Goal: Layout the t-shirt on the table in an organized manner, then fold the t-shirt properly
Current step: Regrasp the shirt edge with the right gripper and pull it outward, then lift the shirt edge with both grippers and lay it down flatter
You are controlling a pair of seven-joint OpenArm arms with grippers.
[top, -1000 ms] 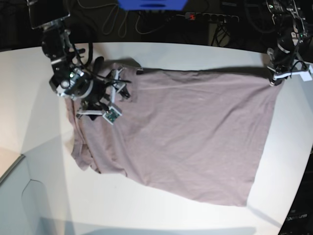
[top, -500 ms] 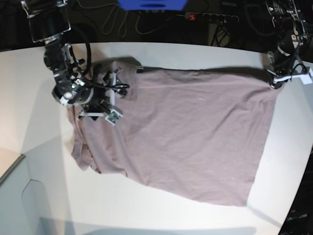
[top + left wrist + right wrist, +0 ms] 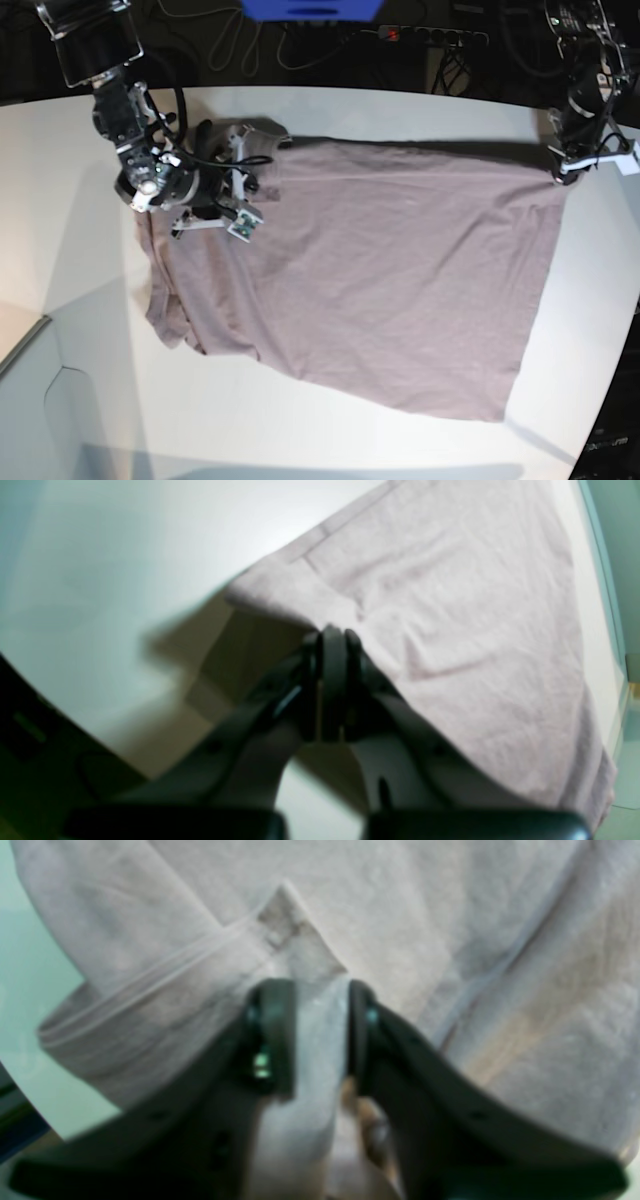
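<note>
The mauve-grey t-shirt lies spread across the white table, bunched and folded along its left side. In the base view my right gripper rests on that bunched left end. The right wrist view shows the right gripper closing on a fold of the t-shirt, beside a rolled sleeve hem. At the far right corner my left gripper pinches the shirt's edge. Seen from the left wrist, the left gripper is shut on the t-shirt, which lifts slightly off the table.
Cables and a power strip lie beyond the table's back edge, next to a blue object. The table's curved edge runs down the right side. A grey panel sits at the lower left.
My right gripper has shifted slightly toward the table's back edge and its jaws are closing from wide open around a fold of cloth. The left gripper holds the same corner.
</note>
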